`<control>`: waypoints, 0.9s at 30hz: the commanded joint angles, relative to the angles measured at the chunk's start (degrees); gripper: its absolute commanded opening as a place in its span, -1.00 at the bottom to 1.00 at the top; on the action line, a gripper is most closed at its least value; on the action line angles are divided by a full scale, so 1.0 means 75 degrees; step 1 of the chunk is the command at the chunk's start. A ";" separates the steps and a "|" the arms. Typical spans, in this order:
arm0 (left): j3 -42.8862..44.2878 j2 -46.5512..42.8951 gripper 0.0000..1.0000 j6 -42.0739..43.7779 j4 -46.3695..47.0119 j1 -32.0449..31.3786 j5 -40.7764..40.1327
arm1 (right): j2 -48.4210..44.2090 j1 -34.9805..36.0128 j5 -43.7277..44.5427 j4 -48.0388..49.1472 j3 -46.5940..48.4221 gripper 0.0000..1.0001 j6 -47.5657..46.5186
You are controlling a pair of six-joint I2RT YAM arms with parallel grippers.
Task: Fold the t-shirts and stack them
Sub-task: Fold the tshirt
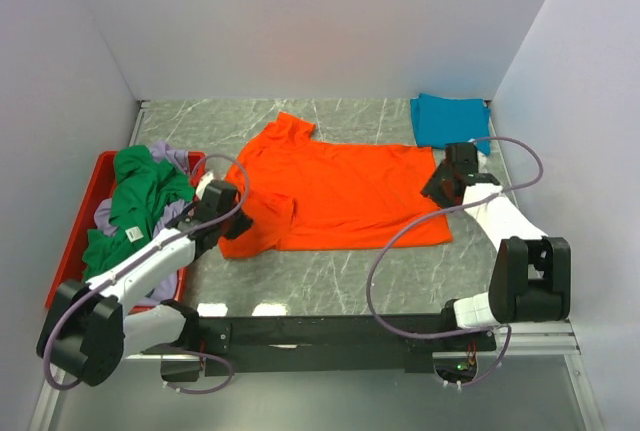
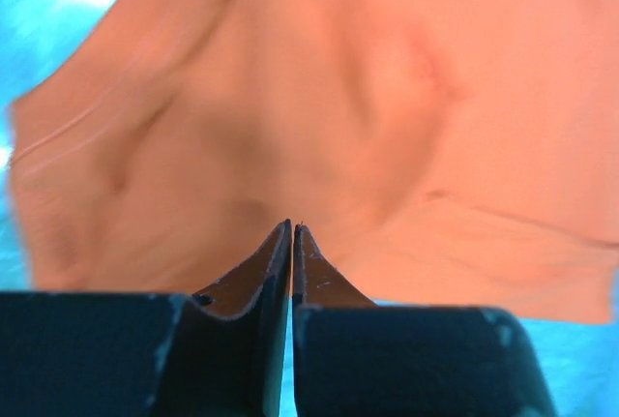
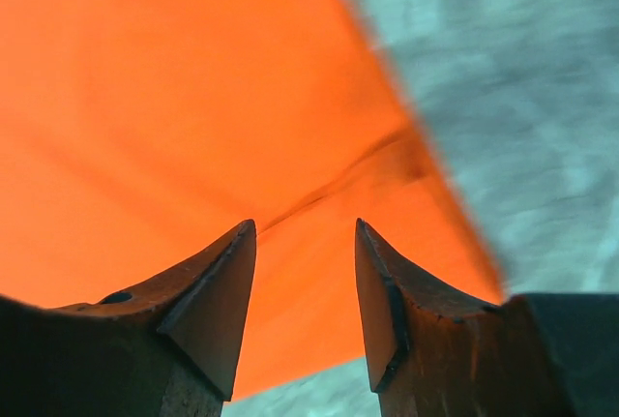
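The orange t-shirt (image 1: 340, 191) lies spread flat mid-table, its near left sleeve folded over. It fills the left wrist view (image 2: 319, 98) and the right wrist view (image 3: 174, 98). My left gripper (image 1: 245, 213) is at that folded sleeve; its jaws (image 2: 292, 226) are shut, with no cloth showing between them. My right gripper (image 1: 436, 187) is over the shirt's right edge, its jaws (image 3: 305, 228) open and empty just above the cloth. The teal-blue t-shirt (image 1: 450, 121) lies folded at the back right. The green t-shirt (image 1: 140, 201) and the lavender t-shirt (image 1: 172, 159) lie crumpled in a pile at the left.
A shallow red tray (image 1: 88, 201) at the left edge holds the green and lavender shirts. White walls close in the back and both sides. The grey marbled table (image 1: 330, 276) shows in front of the orange shirt.
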 commanded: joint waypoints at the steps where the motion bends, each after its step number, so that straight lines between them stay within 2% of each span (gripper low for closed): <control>1: 0.0944 0.0573 -0.82 -0.0060 0.0507 -0.0065 0.0253 | -0.0179 0.0862 -0.0051 0.0045 0.0271 0.05 0.0249; 6: 0.1871 0.1957 -0.86 -0.0200 0.1022 -0.0347 0.0453 | 0.0395 0.1264 -0.0377 0.0489 0.0155 0.06 0.0542; 12: 0.2073 0.3352 -0.92 -0.0271 0.1773 -0.0535 0.0687 | 0.0759 0.1194 -0.0496 0.1122 -0.0407 0.12 0.0906; 17: 0.1815 0.3823 -0.99 -0.0352 0.1961 -0.0535 0.0442 | 0.0759 0.0819 -0.0637 0.1428 -0.0958 0.16 0.1281; 21: 0.1499 0.4033 -0.99 -0.0505 0.1821 -0.0535 0.0114 | 0.0478 0.0445 -0.0637 0.1569 -0.1566 0.30 0.1538; 27: 0.1089 0.3870 -0.99 -0.0634 0.1551 -0.0535 -0.0110 | 0.0162 0.0209 -0.0906 0.1253 -0.1931 0.39 0.1843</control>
